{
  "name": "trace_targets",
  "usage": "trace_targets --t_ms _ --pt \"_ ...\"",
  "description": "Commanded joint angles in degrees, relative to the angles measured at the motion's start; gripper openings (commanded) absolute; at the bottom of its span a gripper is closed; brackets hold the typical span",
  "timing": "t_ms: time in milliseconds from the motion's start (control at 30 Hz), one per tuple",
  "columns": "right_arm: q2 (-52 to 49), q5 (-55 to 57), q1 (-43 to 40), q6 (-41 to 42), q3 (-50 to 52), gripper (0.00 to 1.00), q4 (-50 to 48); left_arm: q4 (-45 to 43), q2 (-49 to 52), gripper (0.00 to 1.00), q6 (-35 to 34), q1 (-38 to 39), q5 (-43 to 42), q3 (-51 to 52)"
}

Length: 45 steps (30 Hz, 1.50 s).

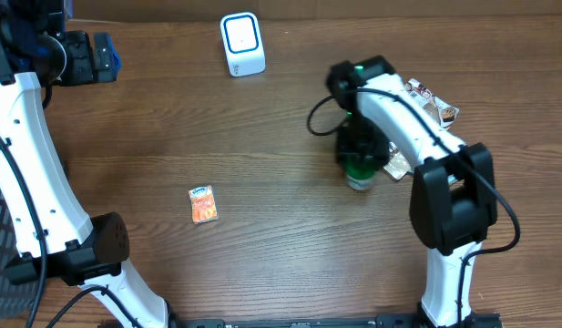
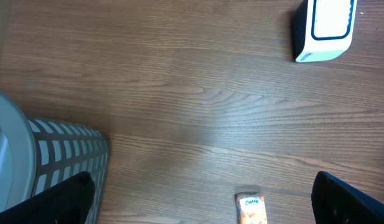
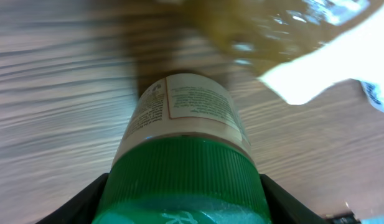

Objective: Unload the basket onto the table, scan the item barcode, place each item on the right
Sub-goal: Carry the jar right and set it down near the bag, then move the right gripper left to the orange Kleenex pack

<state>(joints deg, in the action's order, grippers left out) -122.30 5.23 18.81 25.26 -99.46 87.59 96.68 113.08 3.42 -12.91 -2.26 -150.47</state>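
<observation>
From overhead the right gripper (image 1: 358, 164) hid part of the jar (image 1: 359, 179). In the right wrist view its lid (image 3: 185, 180) ran off the bottom edge, the label (image 3: 201, 102) print was too small to read, and the crinkled packet (image 3: 285, 31) behind was blurred. The left wrist view cropped the orange packet (image 2: 251, 209) at the bottom.

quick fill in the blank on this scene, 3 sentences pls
1. The bottle in the right gripper has a ____ cap.
2. The left gripper holds nothing; its jaws are ____.
3. The barcode scanner has a ____ body with a blue outline.

Missing words: green; open; white
</observation>
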Motion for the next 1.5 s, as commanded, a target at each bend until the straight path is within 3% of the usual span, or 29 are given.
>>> trace_targets --t_ms 0,100,200,233,400,733,867,1033,1167,1333,1467 --pt "1.5 1.1 -4.4 0.5 2.5 0.51 0.2 0.1 -0.3 0.99 0.7 -0.2 0.3 -0.1" --pt "1.5 0.7 -8.0 0.5 2.7 0.59 1.1 0.1 -0.3 1.0 0.7 -0.2 0.3 -0.1" --pt "1.5 0.7 -10.4 -0.2 2.7 0.83 2.3 0.1 -0.3 1.0 0.7 -0.2 0.3 -0.1" --pt "1.5 0.7 -10.9 -0.4 2.7 0.87 2.5 0.1 -0.3 1.0 0.7 -0.2 0.3 -0.1" --pt "1.5 0.5 -12.1 -2.8 1.7 0.95 3.7 0.1 -0.3 0.99 0.7 -0.2 0.3 -0.1" --pt "1.5 -0.9 -11.3 -6.5 -11.1 0.94 9.1 0.1 -0.3 1.0 0.7 -0.2 0.3 -0.1" --pt "1.5 -12.8 -9.6 -13.0 -17.3 0.89 7.6 0.1 -0.3 1.0 0.7 -0.2 0.3 -0.1" --pt "1.4 -29.8 -4.4 -18.9 -16.7 0.82 -2.0 0.1 -0.3 0.99 0.7 -0.2 0.3 -0.1" --pt "0.7 -30.6 2.4 -16.5 -13.4 0.72 -10.3 0.1 -0.3 1.0 0.7 -0.2 0.3 -0.1" --pt "-1.3 -30.9 11.6 -10.6 -9.4 0.7 -20.4 0.1 -0.3 0.99 0.7 -0.2 0.3 -0.1" --pt "-2.8 -30.8 18.1 -6.0 -7.2 0.62 -27.8 0.1 -0.3 0.99 0.7 -0.2 0.3 -0.1"
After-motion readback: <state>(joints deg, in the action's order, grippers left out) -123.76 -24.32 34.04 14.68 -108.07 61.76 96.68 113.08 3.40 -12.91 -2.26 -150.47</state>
